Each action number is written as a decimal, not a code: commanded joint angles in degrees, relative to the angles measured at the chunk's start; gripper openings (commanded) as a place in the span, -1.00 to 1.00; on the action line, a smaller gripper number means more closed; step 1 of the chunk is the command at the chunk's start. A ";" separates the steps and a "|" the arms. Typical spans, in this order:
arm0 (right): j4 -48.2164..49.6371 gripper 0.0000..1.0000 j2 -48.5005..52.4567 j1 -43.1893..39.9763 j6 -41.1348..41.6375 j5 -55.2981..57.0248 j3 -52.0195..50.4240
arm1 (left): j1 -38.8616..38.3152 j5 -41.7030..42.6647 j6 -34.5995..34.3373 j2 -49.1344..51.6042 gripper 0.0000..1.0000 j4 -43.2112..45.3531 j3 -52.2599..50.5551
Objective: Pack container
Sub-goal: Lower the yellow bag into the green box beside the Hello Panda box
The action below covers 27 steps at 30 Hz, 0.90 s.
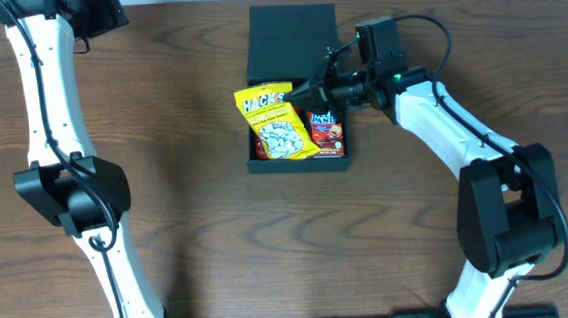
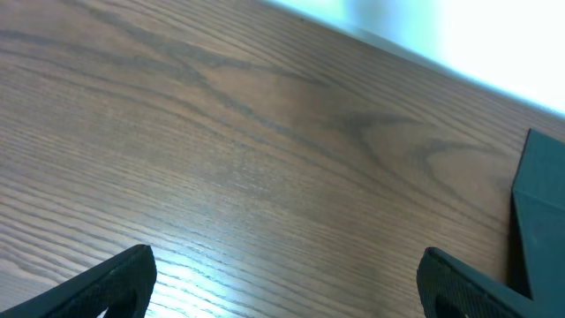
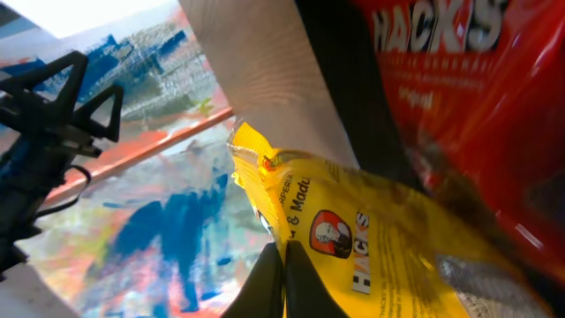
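Note:
The dark teal-green container [image 1: 255, 163] sits at the table's middle with its flap lid [image 1: 292, 33] folded back. A yellow Hacks bag [image 1: 273, 123] lies tilted over the container's left part, partly over its left wall. A red snack pack [image 1: 327, 133] lies inside at the right. My right gripper [image 1: 305, 95] is shut on the yellow bag's top edge; the right wrist view shows the fingers [image 3: 284, 283] pinching the yellow bag [image 3: 371, 247] next to a red Hacks pack [image 3: 459, 79]. My left gripper [image 2: 282, 287] is open and empty over bare wood at the far left.
The container's dark edge [image 2: 538, 221] shows at the right of the left wrist view. The wooden table [image 1: 166, 187] surrounds the container on all sides. The left arm [image 1: 65, 174] stands along the left side.

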 commanded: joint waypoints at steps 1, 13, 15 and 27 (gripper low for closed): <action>0.50 -0.32 0.04 -0.63 -5.27 3.80 -0.57 | 0.24 0.22 0.39 -0.15 0.91 -0.15 0.87; 20.52 0.51 0.02 -5.44 -12.44 1.33 1.33 | 0.24 0.22 0.39 -0.15 0.91 -0.20 0.87; 20.41 -0.32 -0.07 -5.77 -16.24 -0.44 2.01 | 0.24 0.22 0.39 -0.15 0.91 -0.20 0.87; -11.93 -0.98 -0.17 -5.11 -45.68 29.75 6.58 | -0.24 0.22 0.39 -0.15 0.91 0.28 0.87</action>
